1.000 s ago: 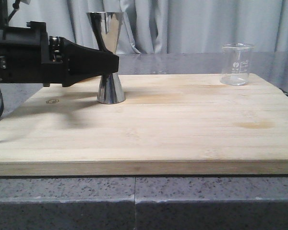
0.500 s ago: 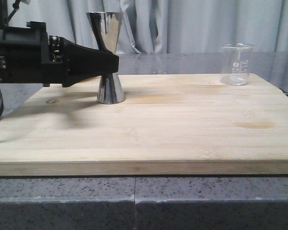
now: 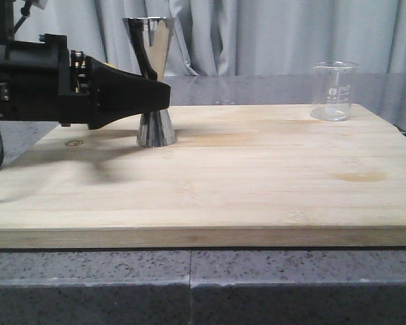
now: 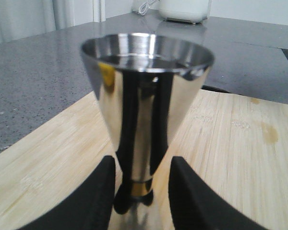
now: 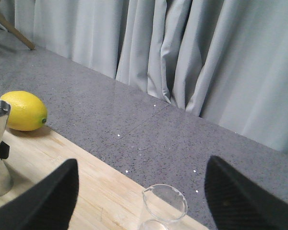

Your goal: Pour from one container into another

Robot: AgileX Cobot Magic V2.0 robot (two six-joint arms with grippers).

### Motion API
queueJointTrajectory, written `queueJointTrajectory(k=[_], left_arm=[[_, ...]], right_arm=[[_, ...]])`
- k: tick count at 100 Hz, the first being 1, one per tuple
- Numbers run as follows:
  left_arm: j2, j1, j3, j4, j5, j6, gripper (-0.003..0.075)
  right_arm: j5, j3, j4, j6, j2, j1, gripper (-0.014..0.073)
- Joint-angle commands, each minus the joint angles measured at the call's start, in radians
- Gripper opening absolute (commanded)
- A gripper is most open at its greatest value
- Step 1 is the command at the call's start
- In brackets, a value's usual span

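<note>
Your left claw [image 3: 164, 96] sits at the thin middle of the steel jigger [image 3: 152, 74], with one black finger [image 4: 98, 191] on each side of the gold band. From the left wrist view, the fingers look very close to the steel, but you cannot tell if they are squeezing it or just beside it. The jigger stands up straight on the wooden board [image 3: 243, 183], at the far left part, with its wide open cup on top. Your claw reaches in from the left, lying flat, so it crosses the tall jigger sideways. The little glass beaker [image 3: 334, 91] stands at the far right of the board, well apart from the jigger. Your right claw [image 5: 139, 211] is spread wide open and holds nothing; it hangs up over the beaker [image 5: 163, 207], which shows between its two fingers, on the far side of them. So the right arm is the nearer one to the beaker, and the left arm has the jigger. My guess is the beaker must be picked up next and carried left to the jigger, then tipped over its open top. A yellow lemon [image 5: 23, 110] lies on the wooden board behind the jigger.
</note>
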Motion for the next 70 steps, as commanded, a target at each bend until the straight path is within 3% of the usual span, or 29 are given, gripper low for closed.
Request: queueJointTrajectory(k=[1, 23, 70], left_arm=[[-0.03, 0.004, -0.022, -0.037, -0.144, -0.003, 0.0287], [-0.03, 0.004, -0.024, -0.037, -0.144, -0.003, 0.0391], [-0.032, 0.004, -0.024, -0.035, -0.144, -0.003, 0.0392]], right_arm=[[-0.026, -0.026, 0.028, 0.0, -0.015, -0.007, 0.0468], [-0.026, -0.026, 0.028, 0.0, -0.015, -0.007, 0.0468], [-0.026, -0.026, 0.028, 0.0, -0.015, -0.007, 0.0468]])
